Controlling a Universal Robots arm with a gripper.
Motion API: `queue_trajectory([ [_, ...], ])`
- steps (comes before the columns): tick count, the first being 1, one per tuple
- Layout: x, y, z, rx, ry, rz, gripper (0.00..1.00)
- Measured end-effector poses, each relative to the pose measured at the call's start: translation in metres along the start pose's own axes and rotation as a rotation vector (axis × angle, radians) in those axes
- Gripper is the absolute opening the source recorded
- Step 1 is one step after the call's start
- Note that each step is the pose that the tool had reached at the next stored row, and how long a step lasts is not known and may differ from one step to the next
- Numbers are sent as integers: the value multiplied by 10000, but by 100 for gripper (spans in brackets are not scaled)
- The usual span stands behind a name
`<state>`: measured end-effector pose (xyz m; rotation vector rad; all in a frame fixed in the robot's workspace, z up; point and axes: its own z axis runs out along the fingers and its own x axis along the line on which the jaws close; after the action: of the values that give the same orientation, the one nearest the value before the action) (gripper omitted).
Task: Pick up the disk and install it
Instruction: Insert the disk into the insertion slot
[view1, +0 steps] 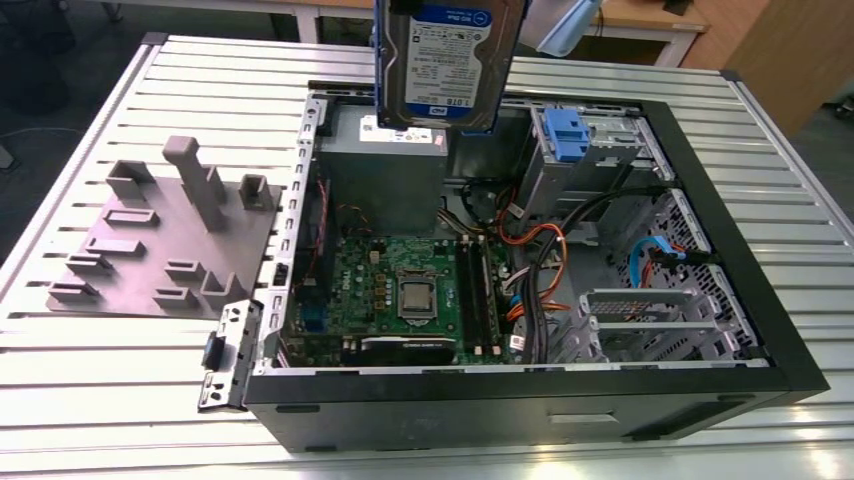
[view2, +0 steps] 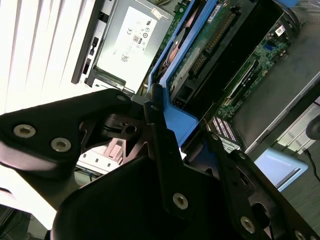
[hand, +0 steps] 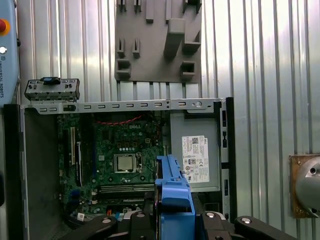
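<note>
Broadly, a worktop (view1: 80, 400) of ribbed silver metal slats spreads beneath the pincer. Beyond its far edge the exterior view catches a wooden cabinet side (view1: 787, 50) and dark floor (view1: 54, 70). Directly under the pincer lies an open black computer case (view1: 534, 405), on its side with its interior facing up. Well aside from the pincer, toward the exterior view's left, a grey fixture plate (view1: 147, 250) with raised blocks rests on the slats just beside the case. Inside the case, the grey power-supply box (view1: 387, 170) sits right below the pincer. The green motherboard (view1: 400, 290) lies farther along the case floor, and a grey drive cage (view1: 587, 150) with a blue latch stands off to one side. The pincer (hand: 174, 220) is clamped on the disk (view1: 447, 60), its dark fingers (view2: 162, 150) pressing the blue rails. The disk hangs upright, label toward the exterior camera, above the case and apart from it.
</note>
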<state>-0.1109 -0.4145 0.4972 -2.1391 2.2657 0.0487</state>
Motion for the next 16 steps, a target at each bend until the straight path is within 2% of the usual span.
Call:
queue_trajectory([
  [16,35,-2,-1,0,0,-1,36],
])
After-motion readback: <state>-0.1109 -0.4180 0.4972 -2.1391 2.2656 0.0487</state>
